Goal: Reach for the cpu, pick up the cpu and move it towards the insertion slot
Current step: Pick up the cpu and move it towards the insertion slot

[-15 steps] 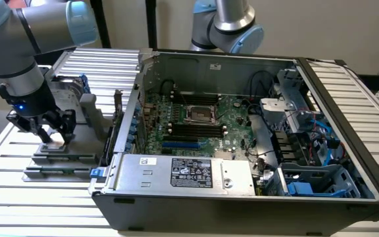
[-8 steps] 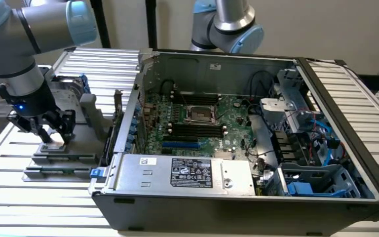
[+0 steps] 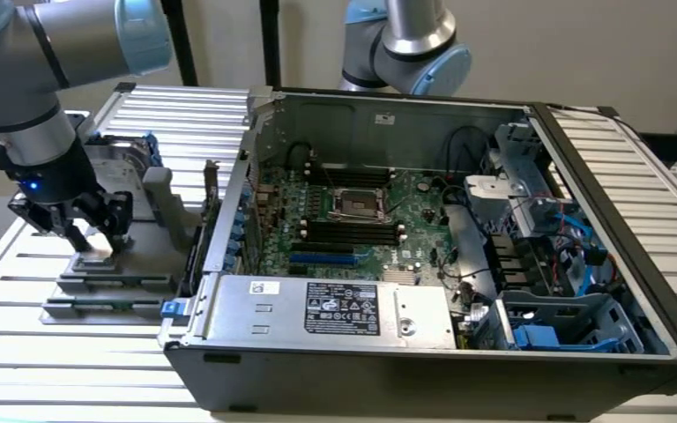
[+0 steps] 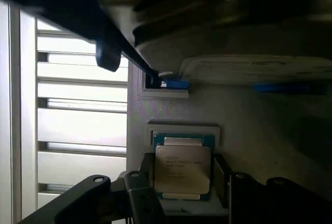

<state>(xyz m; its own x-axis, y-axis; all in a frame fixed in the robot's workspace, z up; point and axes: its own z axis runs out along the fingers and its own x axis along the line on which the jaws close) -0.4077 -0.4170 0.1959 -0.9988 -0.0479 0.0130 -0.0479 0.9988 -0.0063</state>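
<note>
The cpu [image 4: 182, 168] lies flat, silvery lid up and a thin green border around it, in a pale grey holder [image 4: 181, 130] on the slatted metal table [image 3: 80, 370], at the exterior view's left of the open computer case [image 3: 621, 176]. The arm's gripper [image 3: 92, 238] is lowered onto the holder and straddles the chip, as the wrist view shows [image 4: 182, 182]. Whether it is clamped on the chip or merely set around it cannot be told. The insertion slot [image 3: 356, 204] (a silver-framed square socket with a dark centre) sits on the green motherboard inside the case, between the two banks of black memory slots [image 3: 351, 231] and well apart from the gripper. A labelled power supply [image 3: 332, 308] fills the case's near edge. A second arm [image 3: 404, 40] stands behind the case.
</note>
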